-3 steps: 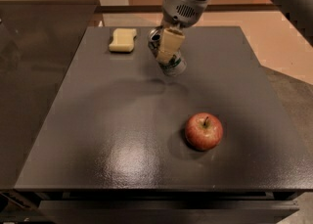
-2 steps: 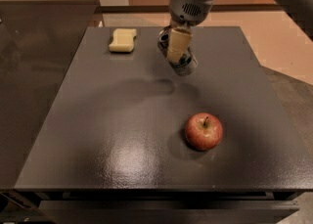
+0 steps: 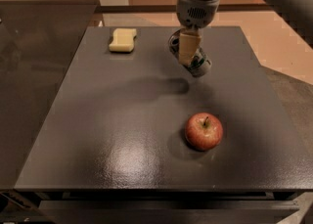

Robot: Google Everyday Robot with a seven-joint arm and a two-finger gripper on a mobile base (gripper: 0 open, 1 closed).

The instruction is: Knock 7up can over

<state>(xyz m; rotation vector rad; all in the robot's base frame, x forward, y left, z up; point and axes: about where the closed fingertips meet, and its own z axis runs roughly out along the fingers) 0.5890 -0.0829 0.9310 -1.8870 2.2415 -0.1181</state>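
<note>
The 7up can (image 3: pixel 200 65), silver-white with green markings, is on the far part of the dark table (image 3: pixel 122 120). It leans hard down to the right, partly hidden behind my gripper. My gripper (image 3: pixel 189 48) comes down from the top of the camera view and is right against the can's upper side, with the can's end showing below and to the right of it.
A red apple (image 3: pixel 203 131) sits on the table in front of the can, toward the right. A yellow sponge (image 3: pixel 122 39) lies at the far left of the table. A dark counter (image 3: pixel 34 61) adjoins on the left.
My gripper has moved to the right along the table's far part. The can has gone with it and now leans much further over to the right.
</note>
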